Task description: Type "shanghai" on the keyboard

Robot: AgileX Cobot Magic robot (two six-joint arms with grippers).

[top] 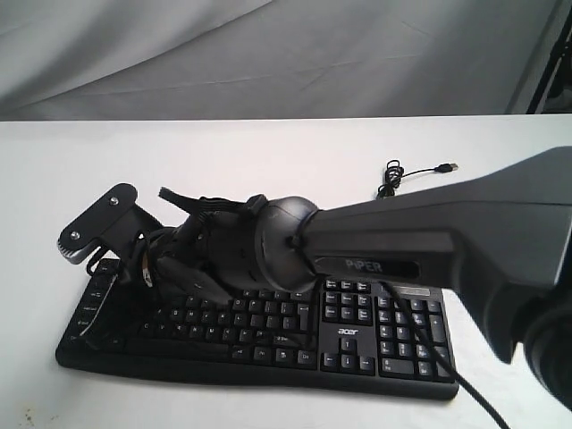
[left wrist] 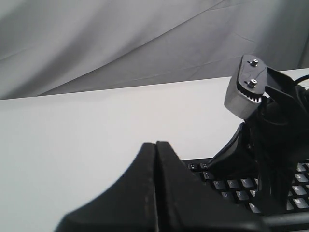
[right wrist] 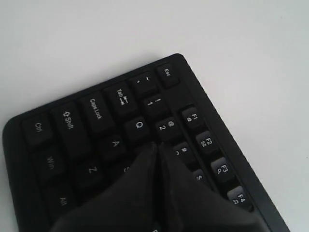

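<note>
The black Acer keyboard (top: 357, 344) lies on the white table (top: 268, 161). My right arm reaches across it from the right. The right gripper (right wrist: 157, 146) is shut, its tip low over the letter keys just past Q and A, partly covering the S key; whether it touches a key is unclear. In the exterior view this gripper (top: 152, 273) sits over the keyboard's left end, under its grey camera mount (top: 98, 223). My left gripper (left wrist: 155, 145) is shut with nothing in it, beside the keyboard's (left wrist: 231, 186) left part. It does not show in the exterior view.
The keyboard's USB cable (top: 393, 179) lies coiled on the table behind the number pad, plug loose. The right arm's thick link (top: 429, 241) spans the keyboard's middle and right, and a thin arm cable (top: 429, 349) hangs across the number pad. A grey curtain (top: 268, 54) backs the table.
</note>
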